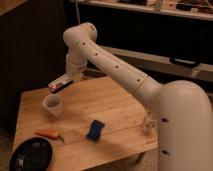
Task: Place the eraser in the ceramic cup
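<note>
Currently, the end effector (67, 81) is clamping the tilted eraser (59, 86) above the ceramic cup (53, 106). If released off-centre, the eraser is risking catching the rim and tumbling onto the table (117, 107).

Black-and-white eraser (58, 86) in gripper (68, 79) above white cup (53, 106), blue pad (94, 129)

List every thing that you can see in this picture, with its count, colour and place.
flat rectangular eraser: one, black with white face, held in the air, over the cup as seen here
tapered ceramic cup: one, white, upright, table's left part
spongy pad: one, blue, table's front middle
long thin object: one, orange, beside the plate
round plate: one, black, front left corner
small bottle: one, clear, table's right edge
wooden table: one, light brown, centre
robot arm: one, white, reaching from the right
gripper: one, shut on the eraser
</note>
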Robot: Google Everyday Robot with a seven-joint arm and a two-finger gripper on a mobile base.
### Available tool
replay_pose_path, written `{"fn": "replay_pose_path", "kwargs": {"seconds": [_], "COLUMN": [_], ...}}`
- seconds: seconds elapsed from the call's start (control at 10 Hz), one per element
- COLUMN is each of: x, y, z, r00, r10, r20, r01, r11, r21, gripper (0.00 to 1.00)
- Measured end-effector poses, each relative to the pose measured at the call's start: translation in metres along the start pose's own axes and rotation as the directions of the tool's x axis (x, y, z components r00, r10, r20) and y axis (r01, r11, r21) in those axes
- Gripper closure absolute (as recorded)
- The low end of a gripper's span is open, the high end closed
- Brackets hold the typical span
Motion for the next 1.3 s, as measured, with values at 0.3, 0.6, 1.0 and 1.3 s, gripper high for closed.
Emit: {"fn": "replay_pose_path", "kwargs": {"seconds": [0.3, 0.6, 1.0, 1.3], "x": [0.010, 0.015, 0.022, 0.025], "y": [-0.002, 0.001, 0.008, 0.008], "z": [0.011, 0.022, 0.037, 0.049], "r00": [0.999, 0.998, 0.994, 0.990], "r10": [-0.032, -0.058, -0.098, -0.119], "r20": [-0.006, 0.013, 0.054, 0.074], "r01": [0.032, 0.057, 0.093, 0.111], "r11": [0.999, 0.997, 0.992, 0.988], "r21": [0.030, 0.053, 0.082, 0.106], "gripper": [1.00, 1.00, 1.00, 1.00]}}
